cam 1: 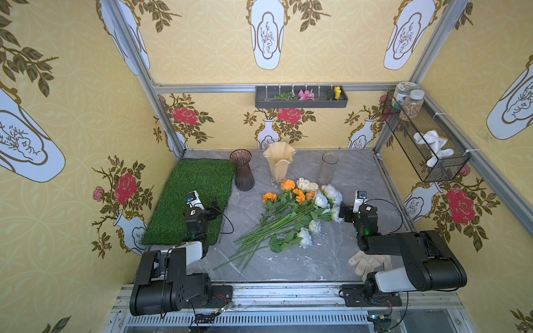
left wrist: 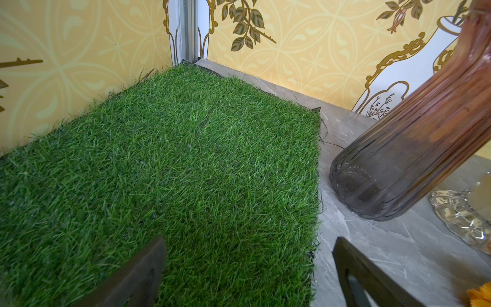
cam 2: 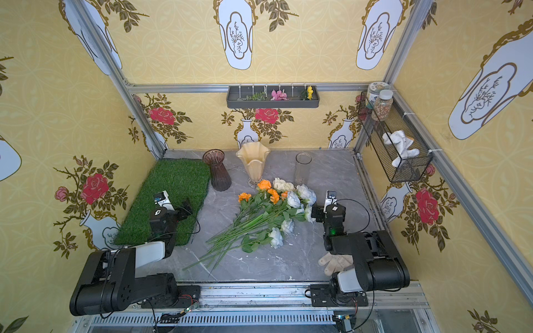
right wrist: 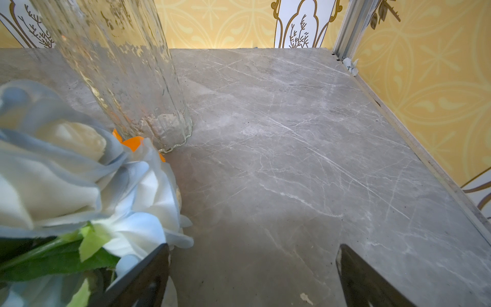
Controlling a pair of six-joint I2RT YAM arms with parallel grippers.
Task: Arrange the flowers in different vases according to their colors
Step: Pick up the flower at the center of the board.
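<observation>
Grey marble-look slab tabletop [cam 1: 360, 178] is lying smooth & veined under everything. Shaggy green fake-turf mat [cam 1: 190, 187] is covering its back-left part. Mid-table, the long green-stemmed fabric flowers [cam 1: 277, 223] are lying in one loose heap. Their stems are fanning toward the near-left and their heads are pointing at the vases: ruffled orange blooms [cam 1: 288, 185], cream-white roses [cam 1: 304, 183], white roses w/ pale-blue tint [cam 1: 331, 193] on the right side.

Three vases are standing upright in a back row: dark purple ribbed glass one [cam 1: 243, 173] just beside the turf edge, glossy cream one w/ ruffled rim [cam 1: 279, 164] in the middle, clear wavy glass cylinder [cam 1: 328, 168] on the right.

Left gripper [left wrist: 248, 247] is hovering over the turf's edge, jaws spread wide, gripping nothing. Right gripper [right wrist: 255, 248] is sitting just beside the blue-tinted heads, jaws equally wide, nothing btwn them. Pale cream fabric glove [cam 1: 366, 262] is lying nr the right arm.
</observation>
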